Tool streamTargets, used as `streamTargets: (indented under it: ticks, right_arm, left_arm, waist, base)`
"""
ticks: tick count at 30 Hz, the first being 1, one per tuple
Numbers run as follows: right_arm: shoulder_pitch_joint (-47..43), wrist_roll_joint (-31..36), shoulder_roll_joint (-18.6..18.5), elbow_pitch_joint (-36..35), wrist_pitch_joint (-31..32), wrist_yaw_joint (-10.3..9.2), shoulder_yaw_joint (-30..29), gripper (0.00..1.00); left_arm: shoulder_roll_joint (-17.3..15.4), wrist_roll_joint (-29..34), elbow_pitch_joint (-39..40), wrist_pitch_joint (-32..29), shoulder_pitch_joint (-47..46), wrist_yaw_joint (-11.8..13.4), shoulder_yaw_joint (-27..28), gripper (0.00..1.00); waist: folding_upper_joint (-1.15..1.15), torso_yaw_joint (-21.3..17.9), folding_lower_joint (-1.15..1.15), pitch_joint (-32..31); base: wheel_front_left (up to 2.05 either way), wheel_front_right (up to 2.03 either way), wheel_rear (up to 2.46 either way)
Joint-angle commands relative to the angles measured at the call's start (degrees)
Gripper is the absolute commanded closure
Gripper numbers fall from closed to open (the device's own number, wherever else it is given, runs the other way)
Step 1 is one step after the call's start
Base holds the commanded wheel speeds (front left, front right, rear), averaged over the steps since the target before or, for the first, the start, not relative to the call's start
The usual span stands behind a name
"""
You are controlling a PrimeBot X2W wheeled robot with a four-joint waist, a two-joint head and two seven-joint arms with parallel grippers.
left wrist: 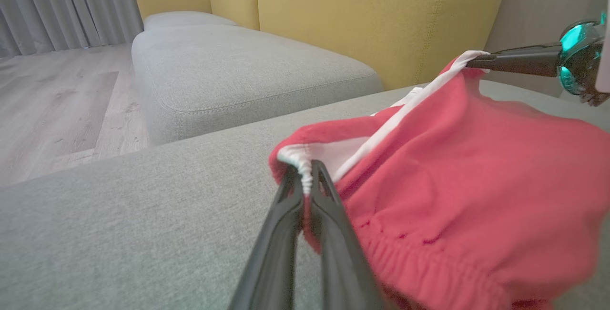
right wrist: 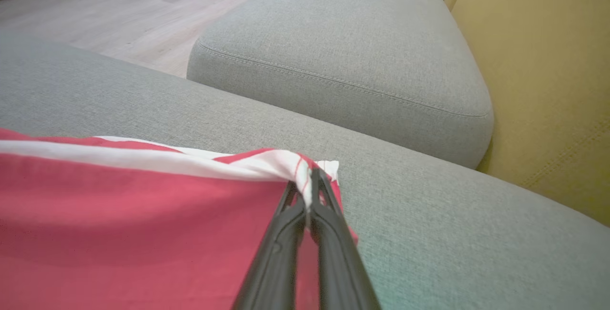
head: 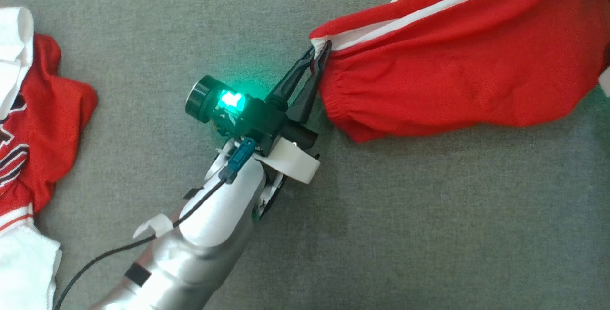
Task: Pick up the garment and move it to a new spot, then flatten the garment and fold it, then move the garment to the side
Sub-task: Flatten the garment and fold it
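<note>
The garment [head: 452,72] is red with white stripes and a gathered elastic edge, and it stretches across the grey cushion at the upper right of the head view. My left gripper [head: 320,49] reaches up from the lower left and is shut on the garment's left corner, where the white stripe meets the elastic. The left wrist view has those fingertips [left wrist: 307,169] pinching the white edge of the garment [left wrist: 452,181]. My right gripper [left wrist: 472,60] holds the far corner, lifted slightly. In the right wrist view it [right wrist: 310,176] is shut on the striped corner of the garment [right wrist: 119,215].
Another red and white piece of clothing [head: 33,124] lies crumpled at the left edge of the grey sofa seat [head: 381,229]. A second grey cushion [left wrist: 228,67] adjoins it, with a yellow backrest [left wrist: 381,15] behind and a wooden floor [left wrist: 47,100] beyond.
</note>
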State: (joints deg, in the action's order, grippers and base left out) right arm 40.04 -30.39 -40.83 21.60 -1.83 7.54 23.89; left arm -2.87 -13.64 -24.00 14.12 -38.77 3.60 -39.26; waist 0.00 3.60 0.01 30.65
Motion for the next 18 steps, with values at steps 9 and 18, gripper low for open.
streamTargets:
  ticks: [9, 18]
  right_arm:
    - [3.4, 0.3, 0.0, 6.3, -12.0, -0.05, 1.8, 0.0]
    - [-5.2, -7.0, 2.8, 8.4, -13.1, -0.05, -1.5, 0.0]
  left_arm:
    - [0.0, -1.7, 3.4, 0.8, -1.2, 2.6, 0.2, 0.0]
    - [0.0, 3.9, 14.1, 0.9, 7.6, 10.0, 4.6, 0.0]
  waist:
    - [0.0, 0.1, -0.01, -0.7]
    - [0.0, 0.7, -0.01, -3.3]
  base:
    - [0.0, 0.0, 0.0]
    - [0.0, 0.0, 0.0]
